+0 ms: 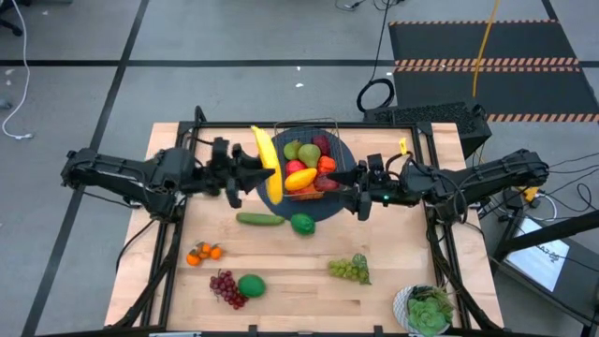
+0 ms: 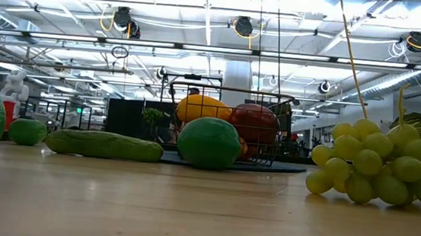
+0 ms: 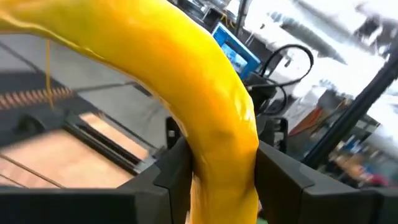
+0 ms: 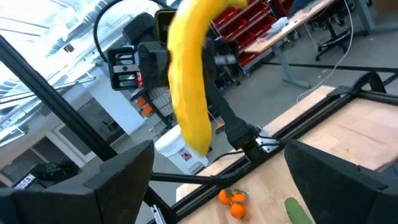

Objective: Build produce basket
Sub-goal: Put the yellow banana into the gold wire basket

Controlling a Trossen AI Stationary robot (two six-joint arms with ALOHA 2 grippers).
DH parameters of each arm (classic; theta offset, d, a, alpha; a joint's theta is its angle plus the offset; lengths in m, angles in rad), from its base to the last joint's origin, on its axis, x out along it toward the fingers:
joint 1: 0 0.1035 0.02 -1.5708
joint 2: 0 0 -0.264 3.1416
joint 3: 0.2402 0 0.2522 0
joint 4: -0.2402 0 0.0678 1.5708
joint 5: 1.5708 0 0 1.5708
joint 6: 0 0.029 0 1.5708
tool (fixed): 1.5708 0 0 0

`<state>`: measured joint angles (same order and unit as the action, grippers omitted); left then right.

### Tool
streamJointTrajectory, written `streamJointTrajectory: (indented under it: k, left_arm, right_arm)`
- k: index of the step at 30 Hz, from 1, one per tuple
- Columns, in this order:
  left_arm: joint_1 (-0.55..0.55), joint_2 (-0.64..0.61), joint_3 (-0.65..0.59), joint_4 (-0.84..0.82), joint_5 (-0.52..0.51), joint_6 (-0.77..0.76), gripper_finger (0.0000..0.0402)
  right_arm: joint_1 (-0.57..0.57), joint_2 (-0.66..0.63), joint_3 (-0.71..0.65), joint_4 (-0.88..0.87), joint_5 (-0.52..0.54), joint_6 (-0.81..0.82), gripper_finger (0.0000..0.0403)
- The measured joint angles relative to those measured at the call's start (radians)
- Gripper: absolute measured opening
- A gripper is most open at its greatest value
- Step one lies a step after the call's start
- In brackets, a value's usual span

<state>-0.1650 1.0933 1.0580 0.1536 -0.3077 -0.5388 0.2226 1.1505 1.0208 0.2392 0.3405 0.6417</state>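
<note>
Left pincer (image 1: pixel 255 175) clenched on banana (image 1: pixel 269 161), held upright just left of basket (image 1: pixel 309 161) (already well filled). Right pincer (image 1: pixel 348 176) released, waiting beside basket's other side. Risk: long banana catching wire rim, slipping, or rolling off piled fruit.

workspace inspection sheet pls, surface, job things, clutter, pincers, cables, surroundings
surface: wooden table, round dark mat under the basket
job's things: basket holds pear, apple, mango and more; cucumber, lime, oranges, purple grapes, green grapes lie loose on the table
clutter: potted plant at a table corner
pincers: left pincer shut on banana, held beside the basket; right pincer open, empty, at the basket's other side
cables: cables on the floor beyond the table
surroundings: striped floor mat, workshop room
</note>
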Motion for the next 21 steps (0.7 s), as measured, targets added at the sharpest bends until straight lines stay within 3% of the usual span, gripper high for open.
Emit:
streamJointTrajectory:
  k: [8, 13, 21]
  left_arm:
    - [-0.007, 0.122, 0.0, 0.146, 0.02, -0.2, 0.015]
    - [-0.04, 0.185, 0.0, 0.289, 0.054, -0.193, 0.015]
    - [-0.082, 0.243, 0.0, 0.427, 0.044, 0.01, 0.015]
  right_arm:
    - [0.049, 0.075, 0.0, 0.222, 0.039, -0.096, 0.0357]
    - [0.086, 0.11, 0.0, 0.246, 0.093, -0.074, 0.0357]
    - [0.087, 0.153, 0.0, 0.255, -0.005, 0.084, 0.0357]
